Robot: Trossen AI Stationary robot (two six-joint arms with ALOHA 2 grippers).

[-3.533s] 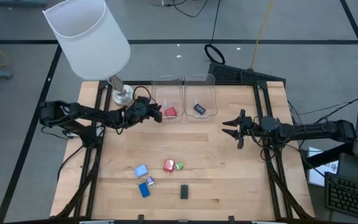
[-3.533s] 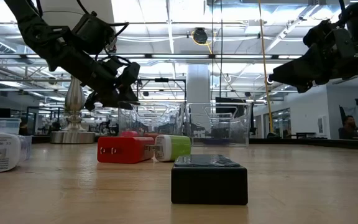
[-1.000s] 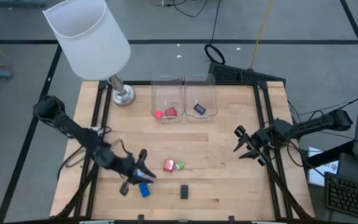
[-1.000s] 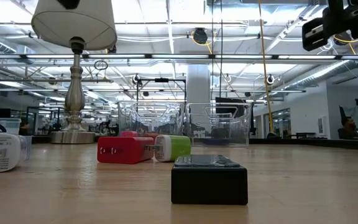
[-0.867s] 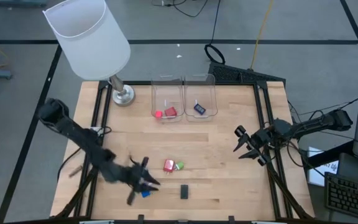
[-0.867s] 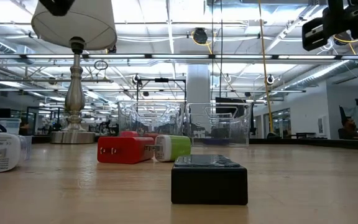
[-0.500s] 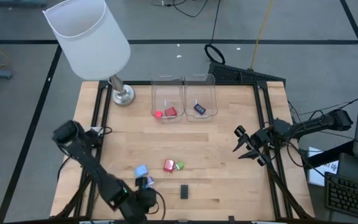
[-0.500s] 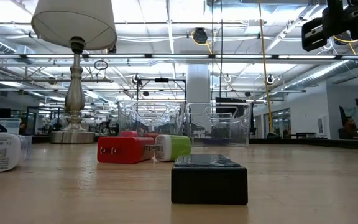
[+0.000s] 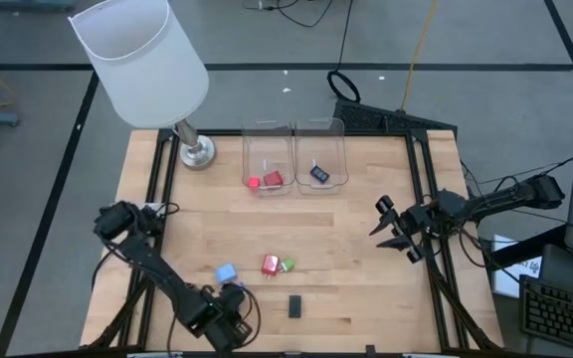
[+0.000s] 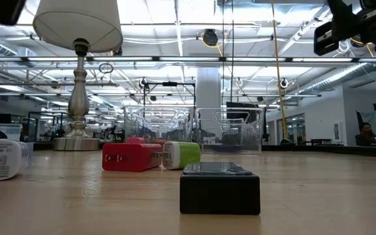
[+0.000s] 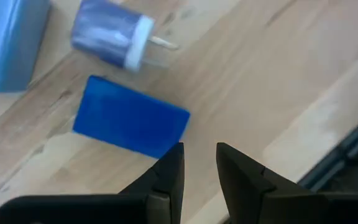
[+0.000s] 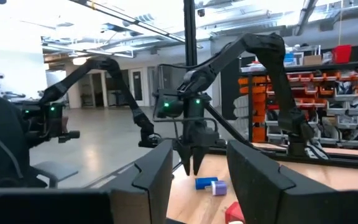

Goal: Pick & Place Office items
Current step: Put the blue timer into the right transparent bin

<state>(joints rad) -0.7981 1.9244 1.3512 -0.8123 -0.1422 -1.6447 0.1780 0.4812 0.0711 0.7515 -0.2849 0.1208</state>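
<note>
The left gripper (image 11: 197,163) hangs with fingers nearly together and empty, just beside the dark blue block (image 11: 131,116); both wrist views show that block, which the high view hides under the arm. The right gripper (image 9: 394,229) waits at the table's right edge, fingers apart. One clear bin (image 9: 267,149) holds red pieces (image 9: 273,179), the other bin (image 9: 321,149) a dark blue piece (image 9: 318,174). A lamp (image 9: 139,62) overhangs the far left corner
</note>
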